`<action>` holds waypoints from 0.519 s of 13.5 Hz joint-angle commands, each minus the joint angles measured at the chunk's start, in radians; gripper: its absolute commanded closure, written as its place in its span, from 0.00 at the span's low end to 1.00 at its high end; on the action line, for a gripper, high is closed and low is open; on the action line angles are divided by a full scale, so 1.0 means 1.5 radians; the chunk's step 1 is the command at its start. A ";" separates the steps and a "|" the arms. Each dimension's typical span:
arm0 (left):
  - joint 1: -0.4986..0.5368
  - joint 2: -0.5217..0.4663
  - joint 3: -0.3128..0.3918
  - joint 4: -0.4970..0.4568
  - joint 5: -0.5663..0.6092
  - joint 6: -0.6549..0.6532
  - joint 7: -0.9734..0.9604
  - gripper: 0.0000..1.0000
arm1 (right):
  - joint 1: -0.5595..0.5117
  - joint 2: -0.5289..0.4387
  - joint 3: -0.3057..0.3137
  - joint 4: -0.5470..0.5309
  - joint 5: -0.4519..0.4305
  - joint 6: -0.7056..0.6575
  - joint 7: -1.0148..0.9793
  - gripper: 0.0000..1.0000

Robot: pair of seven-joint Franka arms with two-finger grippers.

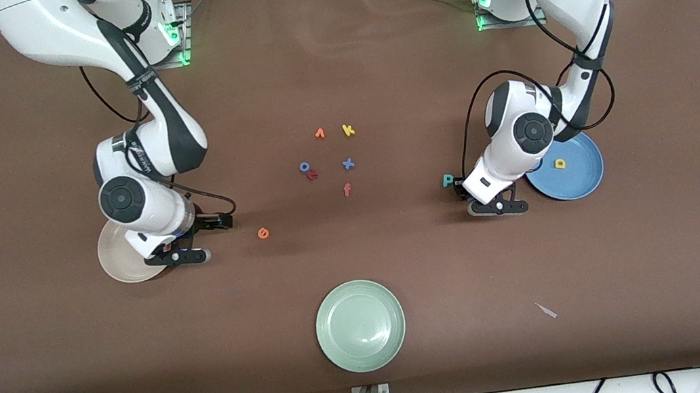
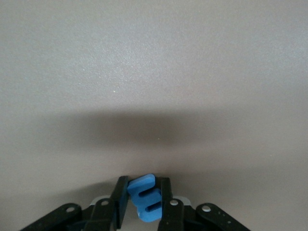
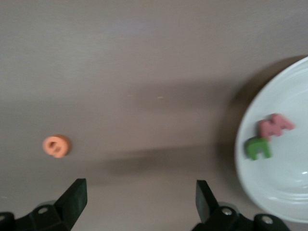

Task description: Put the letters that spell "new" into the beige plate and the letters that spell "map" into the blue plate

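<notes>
My left gripper (image 1: 461, 189) (image 2: 144, 185) is shut on the blue m (image 2: 147, 197), low over the table between the teal p (image 1: 448, 180) and the blue plate (image 1: 577, 181). The yellow a (image 1: 560, 163) lies in that plate. My right gripper (image 1: 202, 239) (image 3: 139, 190) stands open with nothing between its fingers, beside the beige plate (image 1: 115, 253) (image 3: 284, 178). The salmon w (image 3: 275, 126) and green n (image 3: 258, 147) lie in the beige plate. The orange e (image 1: 263, 233) (image 3: 56, 146) lies on the table, toward the middle from the right gripper.
Loose letters lie mid-table: an orange v shape (image 1: 319, 133), yellow k (image 1: 348, 130), blue o (image 1: 304, 167), a small red letter (image 1: 312, 175), blue x (image 1: 348, 164), red f (image 1: 347, 189). A pale green plate (image 1: 360, 325) sits nearest the front camera.
</notes>
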 commanded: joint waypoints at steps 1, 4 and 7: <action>-0.002 -0.010 0.003 -0.020 -0.002 0.002 0.007 0.89 | -0.004 0.045 0.030 0.059 0.008 0.001 0.070 0.00; 0.028 -0.049 0.003 -0.020 -0.001 -0.040 0.015 0.89 | 0.017 0.082 0.038 0.089 0.008 0.029 0.117 0.00; 0.107 -0.121 0.001 -0.029 -0.002 -0.140 0.103 0.89 | 0.038 0.112 0.038 0.089 0.007 0.084 0.145 0.00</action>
